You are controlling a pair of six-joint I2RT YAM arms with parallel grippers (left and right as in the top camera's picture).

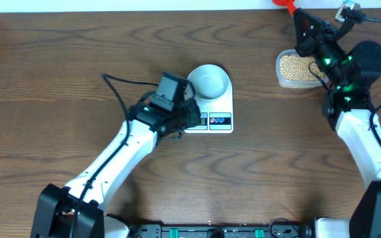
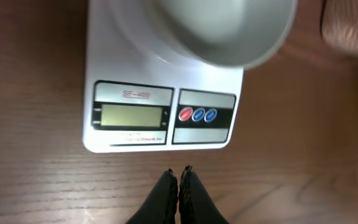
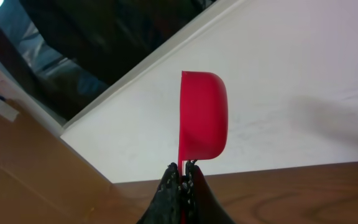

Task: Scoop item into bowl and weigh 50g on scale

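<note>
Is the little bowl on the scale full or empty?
Empty: the bowl shows a bare, pale inside with nothing in it.

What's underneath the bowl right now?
The bowl sits on the white scale, at the end away from its display. The platform right beneath the bowl is covered, so nothing there shows.

On my feed the dark brown wood-grain table (image 1: 58, 53) has a flat white rectangular digital scale (image 1: 222, 106) sitting on it near the middle, and a clear rounded plastic tub (image 1: 290, 84) toward the far right corner, well apart.
</note>
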